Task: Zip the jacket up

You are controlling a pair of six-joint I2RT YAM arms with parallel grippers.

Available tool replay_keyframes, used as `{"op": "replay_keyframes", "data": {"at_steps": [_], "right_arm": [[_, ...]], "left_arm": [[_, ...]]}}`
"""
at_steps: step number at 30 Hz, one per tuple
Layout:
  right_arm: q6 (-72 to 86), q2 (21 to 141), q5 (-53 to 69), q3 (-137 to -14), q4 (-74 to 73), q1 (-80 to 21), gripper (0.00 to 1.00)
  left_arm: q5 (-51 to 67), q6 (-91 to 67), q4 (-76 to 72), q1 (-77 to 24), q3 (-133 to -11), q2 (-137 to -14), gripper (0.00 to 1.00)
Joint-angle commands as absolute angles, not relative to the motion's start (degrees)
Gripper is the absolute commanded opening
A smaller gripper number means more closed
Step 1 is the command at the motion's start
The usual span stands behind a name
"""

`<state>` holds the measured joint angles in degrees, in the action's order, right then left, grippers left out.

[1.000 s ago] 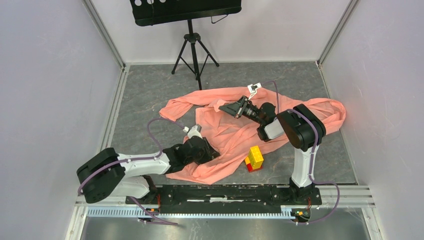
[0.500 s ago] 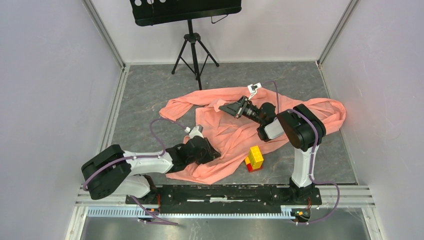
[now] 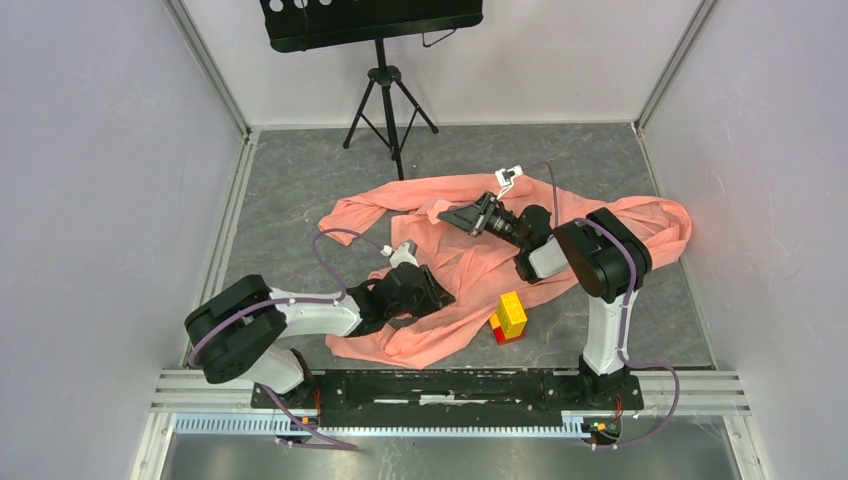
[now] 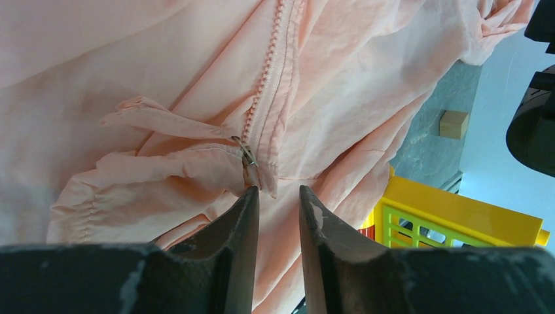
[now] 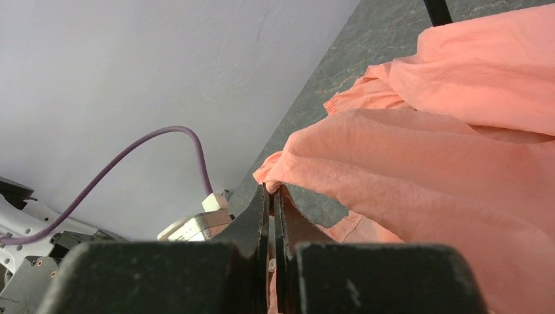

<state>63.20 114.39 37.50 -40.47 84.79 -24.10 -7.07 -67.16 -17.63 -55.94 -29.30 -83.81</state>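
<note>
The table (image 3: 300, 190) is grey, with white walls all around and a black stand (image 3: 384, 76) at the back. From above, the pink jacket (image 3: 470, 260) lies crumpled in the middle of it. Some toy blocks (image 3: 510, 317) sit just beside it. My left pincer (image 3: 425, 290) is down low on the near part of the jacket. My right pincer (image 3: 462, 215) is over the far part.

From my left wrist, I see my left pincer is open just a little, with nothing in it. The little zip tab (image 4: 247, 154) is just past my fingertips (image 4: 247, 209), and I am not touching it. It sits near the bottom hem, so I think almost all the zipping is left to do.

From my right wrist, my right pincer is closed tight, pinching a fold of the jacket.
</note>
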Motion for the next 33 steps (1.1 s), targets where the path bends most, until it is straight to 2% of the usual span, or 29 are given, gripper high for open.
{"op": "replay_keyframes", "data": {"at_steps": [1,6,9,14,17,25,30,33], "right_arm": [[63.50,113.47,38.32,-40.35,100.07,-23.98,0.00],[63.81,113.64,38.32,-40.34,100.50,-23.98,0.00],[63.81,113.55,38.32,-40.26,100.63,-23.99,0.00],[63.85,113.47,38.33,-40.17,100.63,-23.96,0.00],[63.79,113.47,38.32,-40.21,100.46,-23.99,0.00],[64.17,113.47,38.42,-40.11,100.99,-23.92,0.00],[64.16,113.69,38.41,-40.39,100.94,-24.13,0.00],[64.09,113.64,38.41,-40.34,100.85,-24.14,0.00]], "left_arm": [[-8.40,-63.74,-18.74,-55.66,-31.07,-83.53,0.36],[-11.95,-64.20,-21.33,-55.64,-29.59,-82.85,0.41],[-12.24,-63.71,-24.89,-54.30,-29.90,-84.17,0.48],[-5.31,-64.01,-36.65,-44.41,-29.43,-88.81,0.49],[-0.49,-61.88,-43.15,-38.91,-28.34,-87.13,0.49],[-0.26,-53.52,-19.65,-42.71,-28.89,-75.22,0.49],[-0.79,-53.79,-9.04,-47.37,-31.53,-76.53,0.50],[-0.26,-57.26,-8.61,-48.63,-31.99,-78.26,0.45]]}}
